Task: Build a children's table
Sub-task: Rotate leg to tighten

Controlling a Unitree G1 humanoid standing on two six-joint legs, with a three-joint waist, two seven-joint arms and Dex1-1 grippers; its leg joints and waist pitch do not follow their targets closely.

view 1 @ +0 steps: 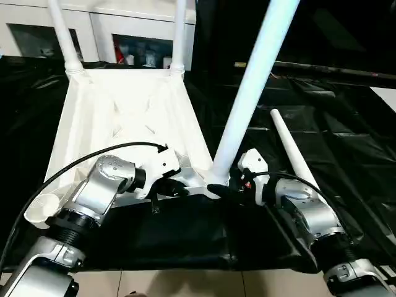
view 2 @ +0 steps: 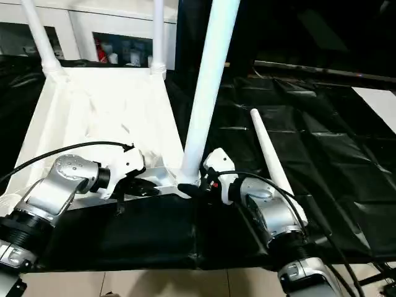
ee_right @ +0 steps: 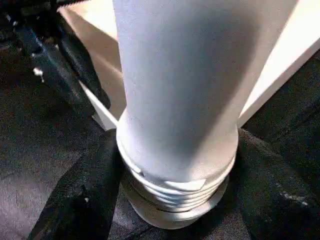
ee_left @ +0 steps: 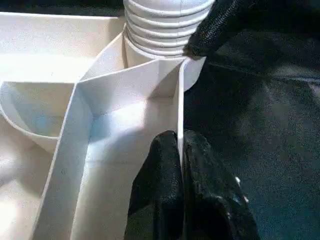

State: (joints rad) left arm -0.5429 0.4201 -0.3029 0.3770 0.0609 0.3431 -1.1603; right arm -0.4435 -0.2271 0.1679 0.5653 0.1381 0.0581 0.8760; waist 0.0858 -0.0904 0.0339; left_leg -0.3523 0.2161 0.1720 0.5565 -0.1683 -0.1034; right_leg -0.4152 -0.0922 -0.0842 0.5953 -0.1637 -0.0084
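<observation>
The children's table top (view 1: 124, 117) lies upside down on the black cloth, ribs facing up. Two white legs (view 1: 65, 43) (view 1: 179, 37) stand in its far corners. A third leg (view 1: 247, 93) rises slanted from the near right corner socket. My right gripper (view 1: 226, 189) has its fingers (ee_right: 85, 190) on both sides of that leg's threaded base (ee_right: 175, 185). My left gripper (ee_left: 181, 150) is shut on the thin near rim wall (ee_left: 180, 100) beside that socket. A loose leg (view 1: 294, 151) lies on the cloth to the right. The near left socket (view 1: 40, 207) stands open.
The black-covered work table (view 1: 346, 136) stretches to the right and ends close in front of me, with tiled floor (view 1: 185, 284) below. White cabinets (view 1: 111, 31) stand behind the table. A black cable (view 1: 80, 161) arcs over my left forearm.
</observation>
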